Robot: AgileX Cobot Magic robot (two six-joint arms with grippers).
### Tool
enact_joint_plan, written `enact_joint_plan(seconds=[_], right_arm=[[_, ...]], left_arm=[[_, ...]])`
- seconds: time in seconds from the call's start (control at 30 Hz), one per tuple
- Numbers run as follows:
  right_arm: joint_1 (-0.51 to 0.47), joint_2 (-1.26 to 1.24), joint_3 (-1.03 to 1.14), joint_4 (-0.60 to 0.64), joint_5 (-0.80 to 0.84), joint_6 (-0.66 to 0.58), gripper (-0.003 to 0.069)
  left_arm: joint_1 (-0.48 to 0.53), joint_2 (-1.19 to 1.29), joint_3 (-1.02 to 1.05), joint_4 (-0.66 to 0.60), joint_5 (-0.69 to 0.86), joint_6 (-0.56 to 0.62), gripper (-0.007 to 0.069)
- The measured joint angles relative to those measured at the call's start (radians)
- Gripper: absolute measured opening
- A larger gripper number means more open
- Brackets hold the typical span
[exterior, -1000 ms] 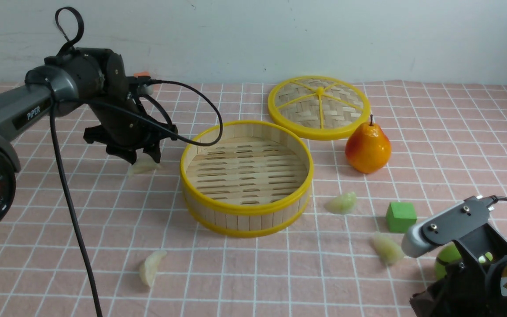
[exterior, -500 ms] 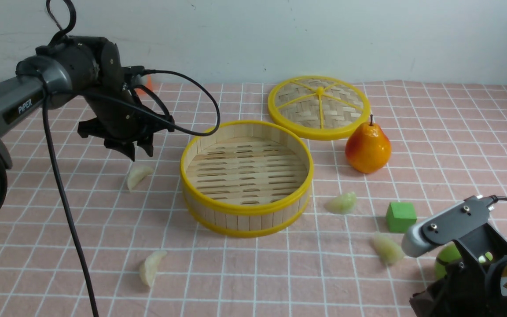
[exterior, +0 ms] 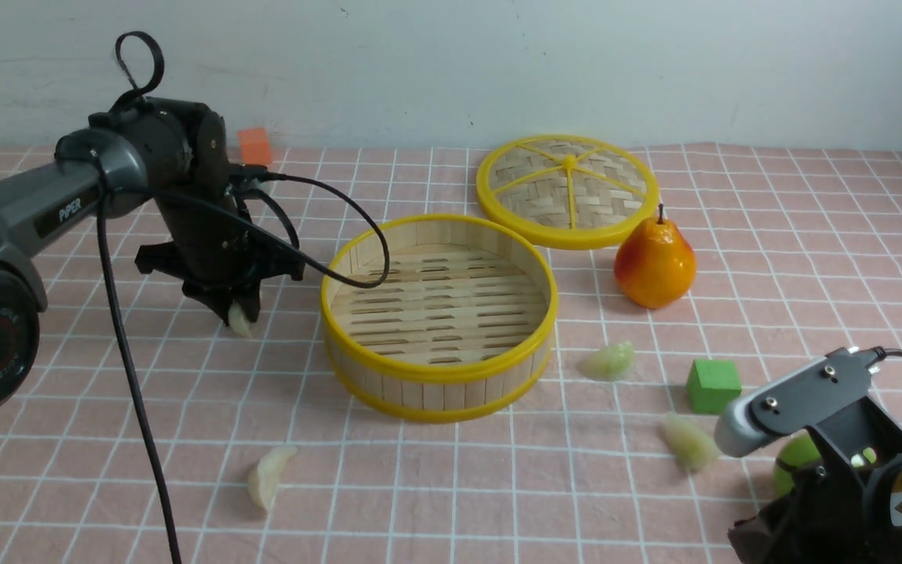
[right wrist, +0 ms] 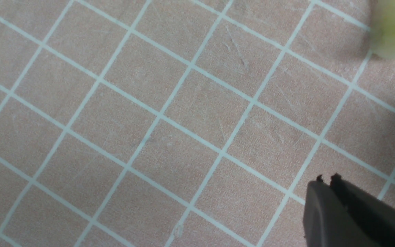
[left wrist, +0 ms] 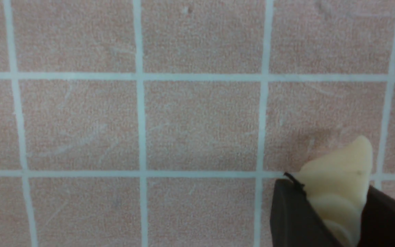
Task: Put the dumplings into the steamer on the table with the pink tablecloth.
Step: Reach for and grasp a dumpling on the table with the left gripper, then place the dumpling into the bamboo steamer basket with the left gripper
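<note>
**Left hand pinches a dumpling beside the steamer**

The left hand, left of centre in the front view, points down with its dark fingers pinching the held dumpling, whose pale tip pokes out below them. It sits low over the pink tablecloth; I cannot tell whether it touches.

Just right of it stands the steamer, with nothing in it. Three loose dumplings lie on the tabletop: one at lower left, one right of the steamer, and one below a green cube.

The right hand, at lower right, has its fingers pressed together, holding nothing.
</note>
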State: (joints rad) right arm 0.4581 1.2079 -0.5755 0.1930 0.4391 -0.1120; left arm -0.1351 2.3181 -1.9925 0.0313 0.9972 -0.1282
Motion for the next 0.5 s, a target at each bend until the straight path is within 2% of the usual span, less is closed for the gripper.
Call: enact_joint_plan(seconds=[0.2, 0.3, 0.5], right_arm=[[0.000, 0.001, 0.000, 0.001, -0.005, 0.000, 0.0037], [0.000, 0.017, 0.000, 0.003, -0.015, 0.000, 0.0042], [0.000, 0.058, 0.000, 0.023, -0.017, 0.000, 0.0042]], left_arm=[[-0.027, -0.159, 0.001, -0.063, -0.010, 0.000, 0.0184], [-0.101, -0.239, -0.002, -0.119, -0.047, 0.022, 0.0184], [-0.200, -0.178, -0.003, -0.172, -0.132, 0.026, 0.0184]])
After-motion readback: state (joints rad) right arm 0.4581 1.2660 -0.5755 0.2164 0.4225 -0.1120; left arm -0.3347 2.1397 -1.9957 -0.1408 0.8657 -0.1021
